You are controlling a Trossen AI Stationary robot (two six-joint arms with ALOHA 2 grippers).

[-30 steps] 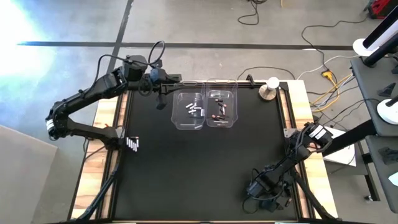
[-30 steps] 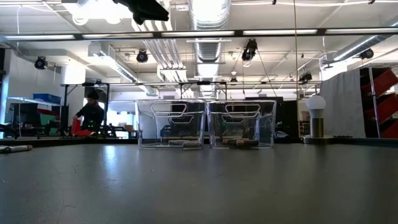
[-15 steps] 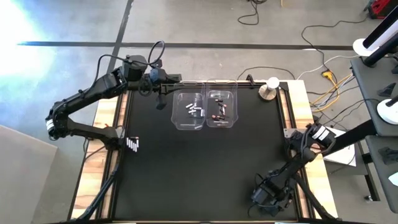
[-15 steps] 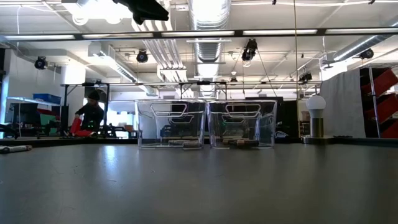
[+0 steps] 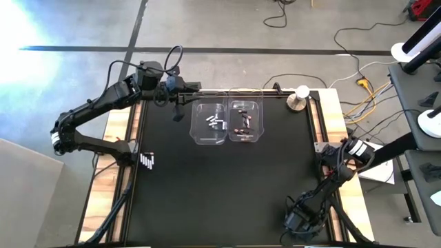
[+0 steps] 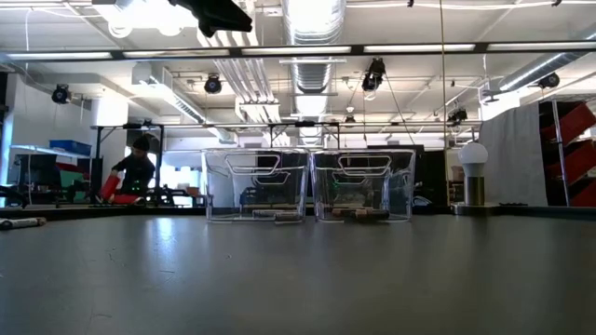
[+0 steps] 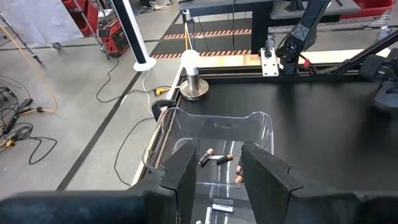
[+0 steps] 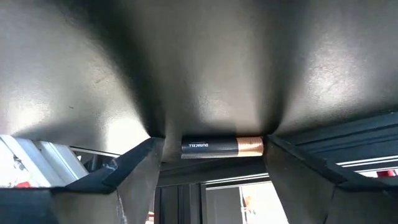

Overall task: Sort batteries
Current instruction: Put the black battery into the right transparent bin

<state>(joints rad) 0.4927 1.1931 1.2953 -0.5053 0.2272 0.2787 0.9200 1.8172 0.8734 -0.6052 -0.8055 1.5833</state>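
Right gripper at the near right corner, a dark copper-ended battery lying between its spread fingers.

The right gripper sits low over the black tabletop by the near right corner; its wrist view shows the black-and-copper cylindrical battery lying crosswise on the mat at the table's edge between the parted fingers, and I cannot tell whether they touch it. The left gripper hangs at the far edge with its fingers apart, above two clear rectangular plastic bins side by side: the left bin holds silvery-white cells, the right bin dark cells with reddish ends. More batteries lie by the left edge.
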